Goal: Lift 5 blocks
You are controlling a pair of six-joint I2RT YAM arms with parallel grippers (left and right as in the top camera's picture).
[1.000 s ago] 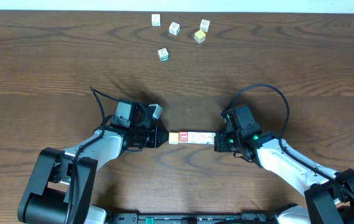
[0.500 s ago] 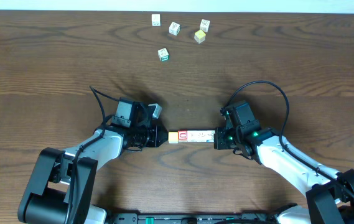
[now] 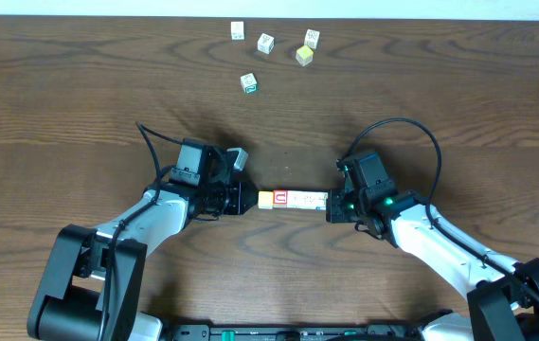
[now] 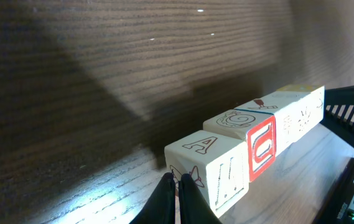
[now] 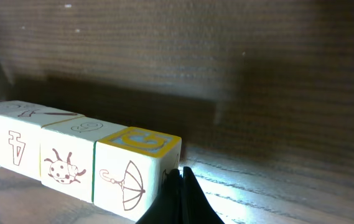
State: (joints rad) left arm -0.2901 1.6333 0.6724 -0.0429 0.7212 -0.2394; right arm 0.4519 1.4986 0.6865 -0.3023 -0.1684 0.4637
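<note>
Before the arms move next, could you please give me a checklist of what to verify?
1. Left gripper shut, tip pressed on the row's end: ok.
2. Right gripper shut, tip pressed on the opposite end: ok.
3. Row of blocks straight, no gaps: ok.
4. Five blocks in the row: ok.
5. Row clear of the table: cannot tell.
6. Loose cubes far from the row: ok.

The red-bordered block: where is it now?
In the overhead view, the red-bordered block sits second from the left claw in the row of blocks pinched between it and the right claw.
</note>
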